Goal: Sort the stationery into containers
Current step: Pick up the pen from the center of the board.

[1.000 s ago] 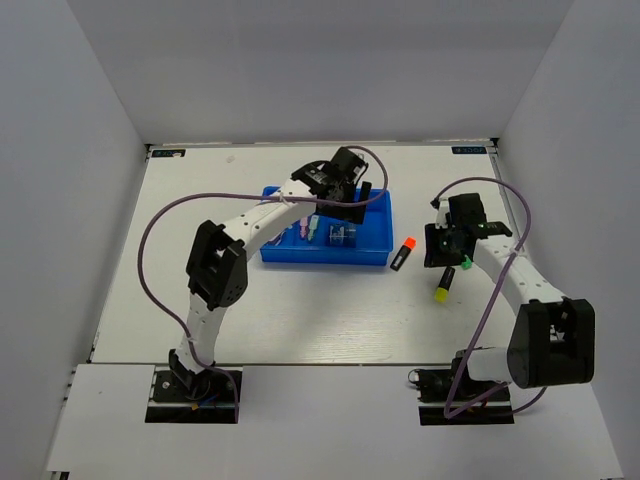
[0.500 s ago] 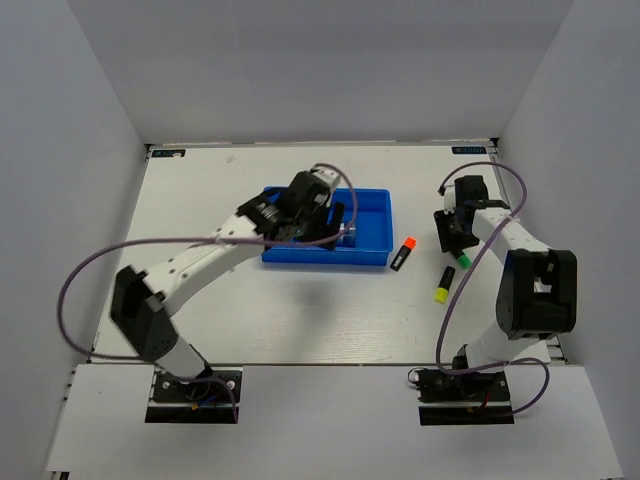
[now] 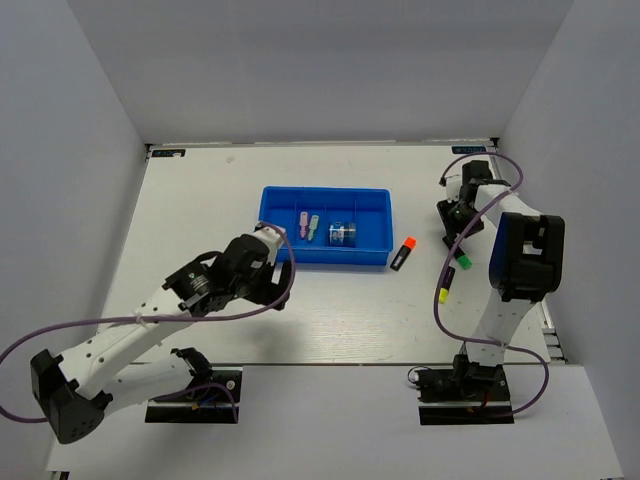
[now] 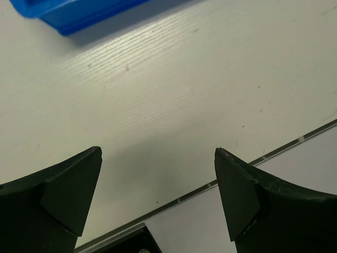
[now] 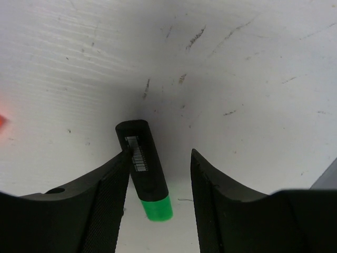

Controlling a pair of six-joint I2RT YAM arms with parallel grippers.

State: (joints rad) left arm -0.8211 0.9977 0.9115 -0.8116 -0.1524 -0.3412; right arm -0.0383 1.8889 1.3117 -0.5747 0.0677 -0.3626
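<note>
The blue tray (image 3: 322,261) sits mid-table and holds a pink piece (image 3: 303,222), a mint piece (image 3: 314,224) and a tape roll (image 3: 342,234). An orange-capped highlighter (image 3: 403,253) lies just right of the tray. A yellow-capped highlighter (image 3: 444,291) lies nearer. My right gripper (image 5: 160,153) is open, low over the green-capped highlighter (image 5: 143,167), which lies between the fingers with the left finger (image 5: 108,195) touching it. In the top view that gripper (image 3: 457,238) is at the right, over the green-capped highlighter (image 3: 463,259). My left gripper (image 4: 158,158) is open and empty over bare table near the tray (image 4: 68,13).
The table's front edge (image 4: 210,184) runs just below the left gripper (image 3: 272,288). The right arm's cable (image 3: 500,175) loops near the far right corner. Grey walls enclose the table on three sides.
My left arm has pulled back from over the tray to the near left. My right arm has folded toward the far right, and its gripper has come down around the green-capped highlighter.
</note>
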